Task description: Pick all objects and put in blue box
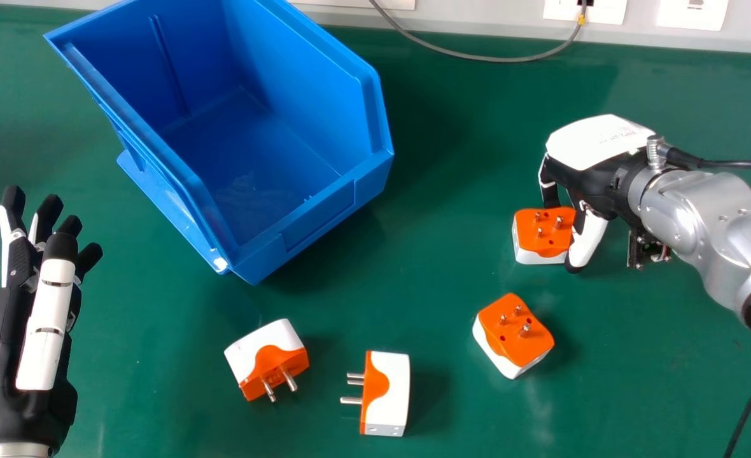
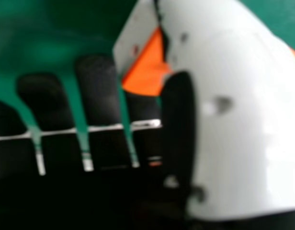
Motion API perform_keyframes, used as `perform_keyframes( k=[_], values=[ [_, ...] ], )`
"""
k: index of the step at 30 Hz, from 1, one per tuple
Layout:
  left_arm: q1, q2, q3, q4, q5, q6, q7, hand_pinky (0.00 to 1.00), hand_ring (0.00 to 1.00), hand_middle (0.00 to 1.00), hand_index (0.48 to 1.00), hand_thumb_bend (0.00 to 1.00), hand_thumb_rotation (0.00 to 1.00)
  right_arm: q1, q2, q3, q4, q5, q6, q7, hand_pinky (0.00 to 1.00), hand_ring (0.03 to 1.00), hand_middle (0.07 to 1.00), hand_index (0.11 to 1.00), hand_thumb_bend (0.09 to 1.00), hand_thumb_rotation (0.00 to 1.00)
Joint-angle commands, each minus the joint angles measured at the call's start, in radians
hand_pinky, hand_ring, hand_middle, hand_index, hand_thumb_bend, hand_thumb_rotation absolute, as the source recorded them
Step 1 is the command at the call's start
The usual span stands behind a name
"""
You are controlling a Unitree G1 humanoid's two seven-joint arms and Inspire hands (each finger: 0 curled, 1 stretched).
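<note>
**Securing a plug for the blue box**

The step in hand is the grasp of the first of four plugs outside the box. The right hand [image 1: 604, 143], palm down at the right of the head view, has its fingers bent over the far side of the plug [image 1: 543, 234], with the thumb [image 1: 587, 242] along its right side. The right hand view shows a corner of the plug between finger and thumb; the hand is thus judged closed on it, though how firm the pinch is cannot be told. The plug appears to rest on the green table [image 1: 159, 356], to the right of the blue box [image 1: 318, 219].

The next move calls for a secure pinch, a straight lift clear of the box's near wall, and a release over the open interior. Contact seems to be near the plug's edge — a weak hold could let it turn or slip.

The plug is a squat block, white below and orange above, its metal pins pointing upward. A second plug [image 1: 514, 334], nearer the robot, also stands pins up; a third [image 1: 385, 394] lies with pins to the left, and a fourth [image 1: 267, 362] has its pins toward the robot. The left hand [image 1: 48, 318] is idle at the left edge, fingers extended.
</note>
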State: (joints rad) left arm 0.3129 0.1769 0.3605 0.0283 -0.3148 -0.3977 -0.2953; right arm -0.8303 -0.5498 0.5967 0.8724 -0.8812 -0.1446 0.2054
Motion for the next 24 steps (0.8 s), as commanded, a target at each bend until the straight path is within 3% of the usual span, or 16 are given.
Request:
perform_keyframes(
  k=[1, 4, 12, 15, 24],
  values=[
    [0.013, 0.004, 0.009, -0.027, -0.006, -0.001, 0.002, 0.92, 0.98, 1.0, 0.96, 0.51, 0.79, 0.003, -0.029, -0.002, -0.001, -0.01, -0.007, -0.032, 0.12, 0.174, 0.248, 0.485, 0.497, 0.13],
    [0.012, 0.004, 0.009, -0.03, -0.01, 0.008, 0.002, 0.92, 0.98, 1.0, 0.96, 0.52, 0.79, 0.01, -0.031, -0.002, 0.003, -0.009, -0.013, -0.056, 0.13, 0.178, 0.248, 0.482, 0.498, 0.13],
    [0.012, 0.004, 0.012, -0.034, -0.008, 0.004, 0.0, 0.93, 0.98, 1.0, 0.961, 0.52, 0.79, 0.02, -0.03, -0.008, -0.003, -0.003, -0.011, -0.073, 0.18, 0.23, 0.32, 0.488, 0.506, 0.07],
    [0.01, 0.006, 0.012, -0.03, 0.0, 0.004, 0.003, 0.93, 0.98, 1.0, 0.961, 0.52, 0.79, 0.024, -0.032, -0.012, -0.008, 0.002, -0.012, -0.074, 0.2, 0.257, 0.342, 0.493, 0.507, 0.05],
    [0.012, 0.005, 0.006, -0.044, -0.003, 0.012, 0.006, 0.93, 0.98, 1.0, 0.963, 0.51, 0.78, 0.021, -0.034, -0.025, 0.005, 0.015, -0.002, -0.074, 0.23, 0.316, 0.389, 0.502, 0.507, 0.02]
  ],
)
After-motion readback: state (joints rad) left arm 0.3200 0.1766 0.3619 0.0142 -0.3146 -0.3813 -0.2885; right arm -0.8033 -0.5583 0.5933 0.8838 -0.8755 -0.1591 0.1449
